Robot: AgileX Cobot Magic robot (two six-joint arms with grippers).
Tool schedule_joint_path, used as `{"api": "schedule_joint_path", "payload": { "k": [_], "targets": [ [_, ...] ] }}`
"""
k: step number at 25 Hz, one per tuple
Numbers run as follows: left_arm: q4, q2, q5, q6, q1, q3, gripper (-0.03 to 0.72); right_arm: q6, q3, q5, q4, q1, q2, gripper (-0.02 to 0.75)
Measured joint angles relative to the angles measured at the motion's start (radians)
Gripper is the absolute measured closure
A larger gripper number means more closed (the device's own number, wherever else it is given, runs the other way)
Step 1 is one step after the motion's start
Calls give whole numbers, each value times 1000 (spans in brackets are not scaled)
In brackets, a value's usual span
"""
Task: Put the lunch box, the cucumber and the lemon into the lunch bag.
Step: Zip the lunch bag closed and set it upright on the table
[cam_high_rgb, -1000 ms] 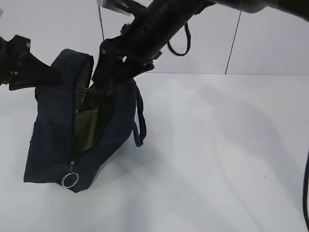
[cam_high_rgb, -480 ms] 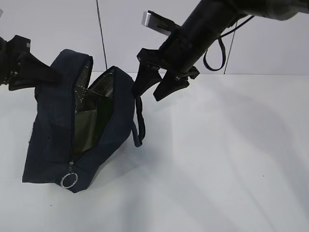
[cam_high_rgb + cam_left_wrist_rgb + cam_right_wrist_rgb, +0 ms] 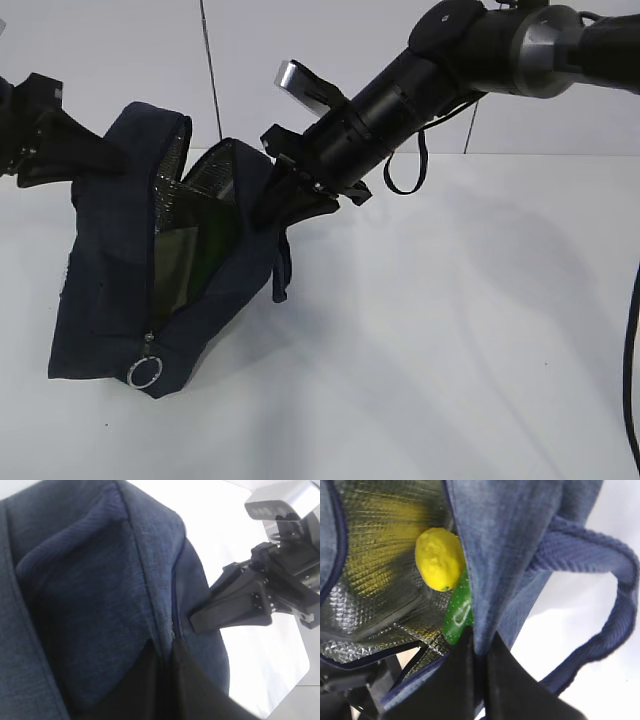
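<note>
The navy lunch bag (image 3: pixel 105 270) lies tilted on the white table with its zipper open and the foil lining showing. The lunch box (image 3: pixel 182 262) shows inside as a flat greenish lid. In the right wrist view the lemon (image 3: pixel 439 558) and the cucumber (image 3: pixel 459 611) lie inside against the foil. My left gripper (image 3: pixel 118 158) is shut on the bag's left rim; in the left wrist view (image 3: pixel 167 647) its jaws pinch the fabric. My right gripper (image 3: pixel 262 212) is closing on the bag's right wall (image 3: pixel 505 540) at the opening.
A loop handle (image 3: pixel 602 585) hangs off the bag's right side. The metal ring pull (image 3: pixel 145 373) sits at the near end of the zipper. The white table (image 3: pixel 450 330) stretches to the right and front of the bag.
One second ago my right gripper was above the bag's mouth. It came down with its jaws open, then began to close on the bag's right rim. The left gripper held still.
</note>
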Motion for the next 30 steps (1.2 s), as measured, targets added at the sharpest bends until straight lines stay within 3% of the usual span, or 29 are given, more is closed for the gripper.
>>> {"api": "schedule_joint_path", "payload": {
  "k": [2, 4, 19, 27, 30],
  "targets": [
    [2, 0, 0, 0, 0, 0, 685, -22, 0, -2, 18, 0, 0, 686],
    [7, 0, 0, 0, 0, 0, 685, -31, 0, -2, 35, 0, 0, 714],
    [-3, 0, 67, 2, -7, 0, 685, -163, 0, 6, 41, -8, -172, 717],
    [-31, 0, 78, 2, -104, 0, 685, -96, 27, 14, -167, -11, -230, 717],
    [-52, 0, 49, 2, -133, 0, 685, -92, 98, 14, -172, -26, -298, 717]
  ]
}}
